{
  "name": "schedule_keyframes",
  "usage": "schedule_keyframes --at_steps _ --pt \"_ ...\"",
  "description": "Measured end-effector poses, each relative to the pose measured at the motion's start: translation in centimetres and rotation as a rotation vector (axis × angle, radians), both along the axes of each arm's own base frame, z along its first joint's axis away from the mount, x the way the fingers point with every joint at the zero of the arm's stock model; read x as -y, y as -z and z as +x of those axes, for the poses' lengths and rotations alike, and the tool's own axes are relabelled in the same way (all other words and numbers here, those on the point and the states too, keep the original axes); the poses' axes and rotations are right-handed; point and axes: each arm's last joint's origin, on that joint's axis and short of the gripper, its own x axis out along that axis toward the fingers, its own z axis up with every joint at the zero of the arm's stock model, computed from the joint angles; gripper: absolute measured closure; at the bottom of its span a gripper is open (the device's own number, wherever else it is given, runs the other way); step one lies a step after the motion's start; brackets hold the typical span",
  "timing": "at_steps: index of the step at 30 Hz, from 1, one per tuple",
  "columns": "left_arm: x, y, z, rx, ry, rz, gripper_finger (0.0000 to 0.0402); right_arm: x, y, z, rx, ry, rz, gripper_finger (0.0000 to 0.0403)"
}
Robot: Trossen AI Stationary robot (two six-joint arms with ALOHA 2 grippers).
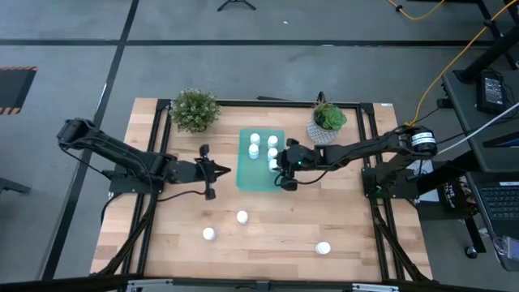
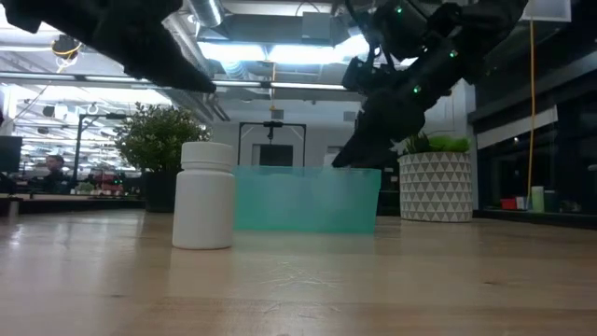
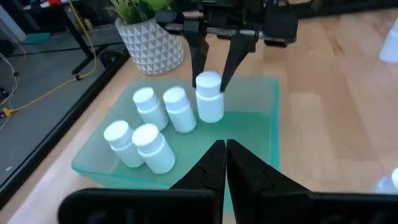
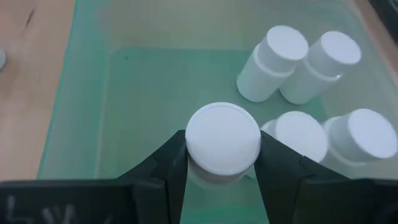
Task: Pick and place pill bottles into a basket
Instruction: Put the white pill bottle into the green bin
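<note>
Pill bottle [image 4: 222,140] upright, clamped at the cap between the 2 fingers of the right gripper [image 4: 222,163], inside the basket [image 4: 143,93] near the middle of its right side; impossible to tell whether resting on the floor or hanging just above it. Probably light, likely hollow or near-empty plastic, stiff enough to take a firm pinch without denting. Smooth and round, so apt to twist or slip in flat pads and to roll once tipped. Best taken across the cap or just under it, where the wider cap gives a ledge against sliding down. Not fragile.

No label, brand or print on any bottle: plain white all over. Faint pale scrawl low on the right gripper's body in its own wrist view, not readable.

4 more bottles [image 4: 280,59] in the basket, close beside the held one, some leaning on each other, so little room for wide fingers on release. 3 bottles [image 1: 242,216] left on the bare wood of the table [image 1: 365,235], well apart from each other, all nearer the front edge than the basket.

Left gripper [image 1: 220,170] just beside the basket's left edge, pinched fully closed and empty, pointing at the tray, waiting.

Farther out, a leafy plant [image 1: 195,109] at the back left and a second in a white patterned pot [image 1: 324,130] at the back right, just beyond the basket's far corner
</note>
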Motion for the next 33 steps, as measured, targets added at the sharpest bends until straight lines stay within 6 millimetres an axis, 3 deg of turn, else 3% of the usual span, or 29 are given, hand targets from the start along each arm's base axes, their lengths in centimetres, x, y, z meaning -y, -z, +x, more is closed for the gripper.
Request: schedule_keyframes --at_steps 6,33 --pt "0.1 0.8 0.4 -0.042 0.000 0.012 0.0389 0.0 1.1 0.4 -0.017 0.003 0.004 0.0254" --pt "0.2 0.9 0.5 -0.040 0.005 0.020 0.0398 0.0 1.8 0.8 -0.016 0.012 0.014 0.0241"
